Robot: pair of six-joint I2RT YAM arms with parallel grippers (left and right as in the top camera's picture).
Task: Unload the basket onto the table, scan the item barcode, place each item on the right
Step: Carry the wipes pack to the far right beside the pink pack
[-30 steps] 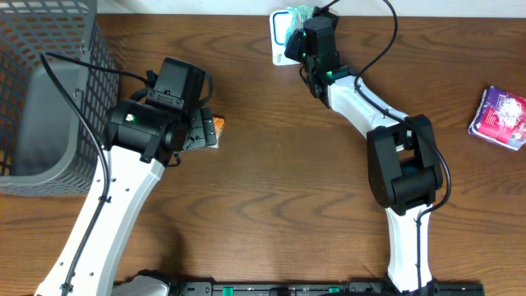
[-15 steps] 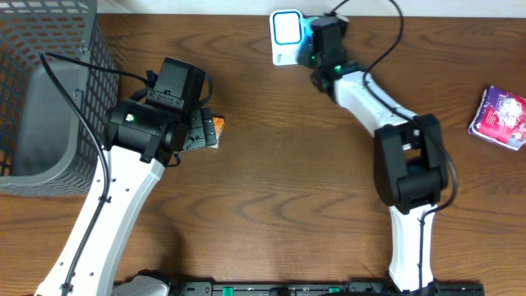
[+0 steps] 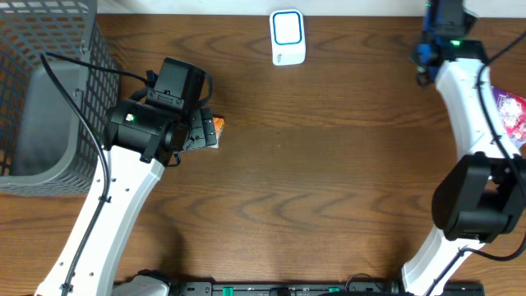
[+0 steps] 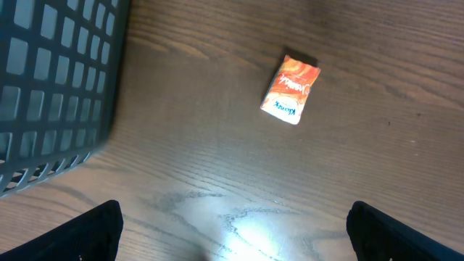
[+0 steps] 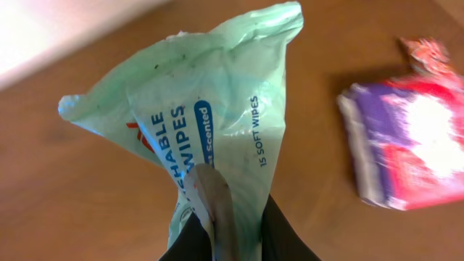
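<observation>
right gripper (image 5: 228,235) pinches the green wipes pack (image 5: 210,109), left gripper (image 4: 232,233) gapes wide and empty

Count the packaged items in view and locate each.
3. An orange packet lies on the table right of the basket; a green wipes pack is pinched in the right gripper; a purple pack lies near the table's right edge. Others may be hidden from these views.

Basket (image 3: 49,99) blocks left side of table (image 3: 329,164); mesh wall just beside left arm (image 3: 123,189). Orange packet (image 4: 291,90) lies flat near basket, bare wood all around it. Scanner (image 3: 288,37) stands at far edge, centre. Wide bare wood between both arms. Purple packet (image 3: 514,115) at right edge, partly under right arm (image 3: 470,111).
</observation>
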